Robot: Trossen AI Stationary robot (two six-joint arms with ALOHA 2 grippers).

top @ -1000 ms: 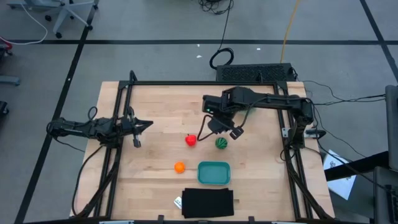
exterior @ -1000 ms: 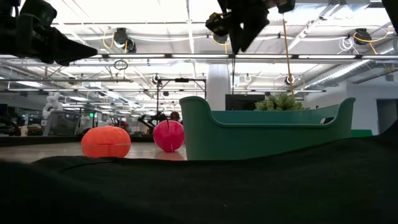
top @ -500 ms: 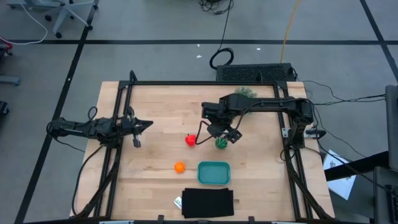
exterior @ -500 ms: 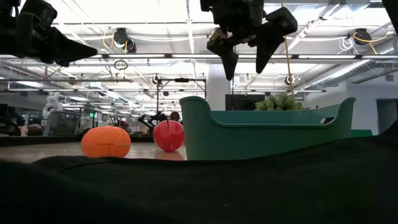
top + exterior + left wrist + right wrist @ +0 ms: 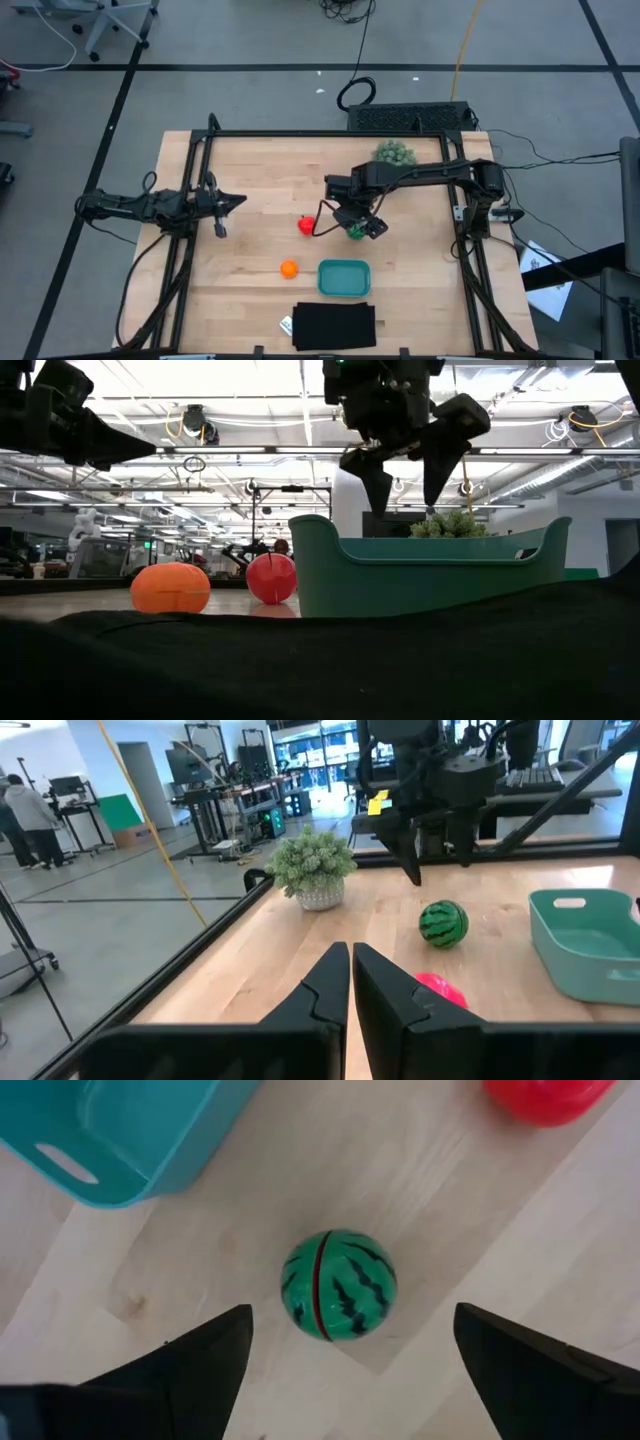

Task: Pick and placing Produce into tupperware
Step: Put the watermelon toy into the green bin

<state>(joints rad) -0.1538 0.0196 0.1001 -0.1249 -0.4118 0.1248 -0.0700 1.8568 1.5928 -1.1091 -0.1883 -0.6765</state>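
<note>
The dark green striped ball rests on the wooden table. My right gripper hangs open above it, pointing down, one finger to each side and touching nothing; in the high view it partly covers the ball. The red item lies just to the ball's left. The orange ball lies nearer the front. The teal tupperware stands right of the orange ball with nothing in it. My left gripper waits shut at the table's left.
A flat black rectangle lies at the front edge, near side of the tupperware. A fuzzy pale-green plant stands at the far edge behind my right arm. Bare wood lies between the two arms.
My right gripper has opened wide and come down toward the green striped ball, shifting a little toward the table's near edge. The produce and the tupperware have stayed where they were.
</note>
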